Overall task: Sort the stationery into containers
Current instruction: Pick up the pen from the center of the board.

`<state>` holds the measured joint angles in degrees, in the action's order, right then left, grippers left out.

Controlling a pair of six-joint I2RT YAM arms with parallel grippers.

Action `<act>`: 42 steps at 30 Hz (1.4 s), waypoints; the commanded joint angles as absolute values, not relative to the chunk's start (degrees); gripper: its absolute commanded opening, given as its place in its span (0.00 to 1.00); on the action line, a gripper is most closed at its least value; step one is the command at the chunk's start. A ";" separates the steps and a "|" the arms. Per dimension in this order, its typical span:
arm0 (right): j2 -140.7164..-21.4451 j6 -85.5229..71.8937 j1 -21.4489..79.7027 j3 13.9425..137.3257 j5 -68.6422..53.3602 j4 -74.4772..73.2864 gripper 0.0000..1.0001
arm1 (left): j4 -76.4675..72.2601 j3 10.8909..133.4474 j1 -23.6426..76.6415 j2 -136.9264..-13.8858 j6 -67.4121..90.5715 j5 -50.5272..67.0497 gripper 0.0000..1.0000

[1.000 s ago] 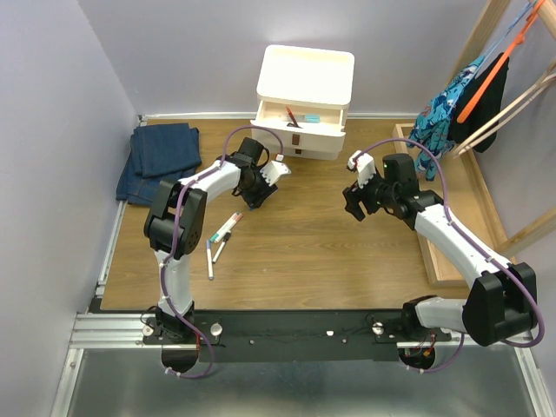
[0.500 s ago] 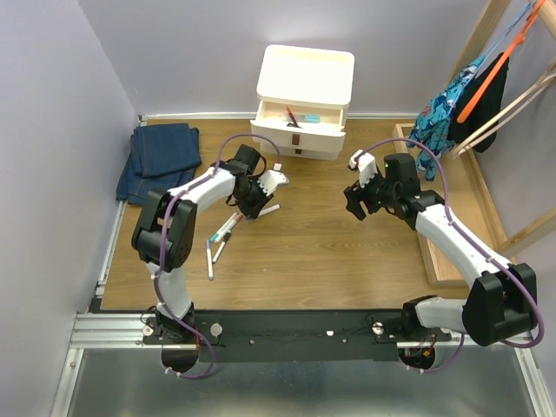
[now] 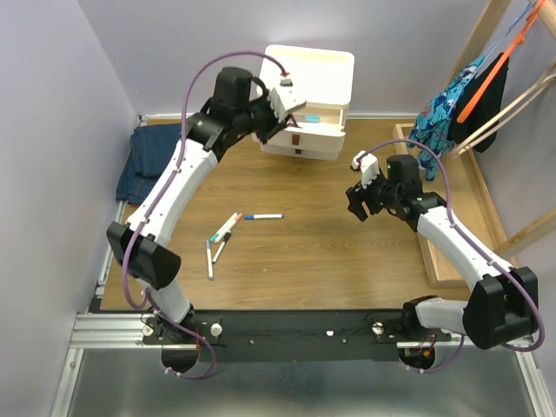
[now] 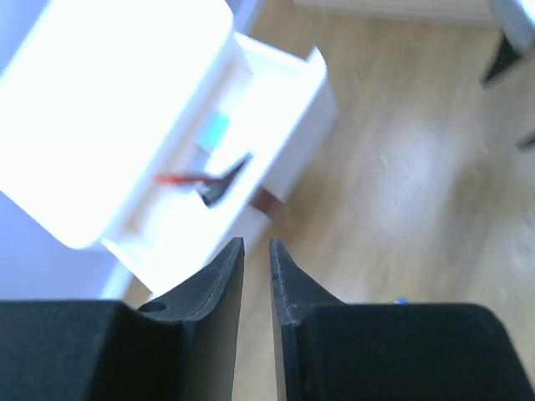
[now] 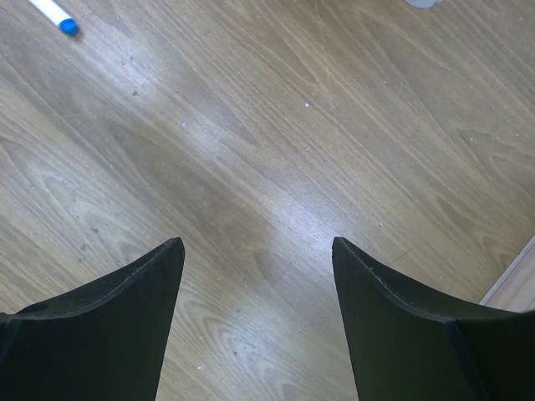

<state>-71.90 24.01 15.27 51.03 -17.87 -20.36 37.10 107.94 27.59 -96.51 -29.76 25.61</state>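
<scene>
Several pens (image 3: 224,230) lie on the wooden table (image 3: 313,252) between lilac walls (image 3: 52,130).

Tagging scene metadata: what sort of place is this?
Probably a robot lab cell: wooden tabletop boxed by lavender walls, aluminium mounting rail, staged props like folded jeans and drawer cabinet.

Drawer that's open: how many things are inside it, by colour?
Teal block: 1
Red pen: 1
Black thing: 1
Total: 3
</scene>
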 commanded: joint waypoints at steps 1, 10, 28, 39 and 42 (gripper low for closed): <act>-69.96 23.73 14.85 50.10 -18.37 -19.95 0.79 | 43.47 118.82 27.51 -104.67 -31.01 30.91 0.39; -66.89 23.12 14.06 47.73 -18.72 -21.01 0.79 | 65.36 101.08 26.81 -106.43 -61.16 33.76 0.52; -67.76 22.59 12.66 47.46 -19.25 -20.92 0.79 | 62.32 102.48 25.31 -121.37 -61.00 26.72 0.56; -68.55 22.06 11.87 47.02 -19.77 -20.83 0.79 | 59.50 103.89 25.31 -125.33 -57.48 25.05 0.54; -68.73 22.06 11.87 47.20 -19.69 -20.74 0.79 | 59.33 103.80 25.31 -126.38 -56.95 24.35 0.52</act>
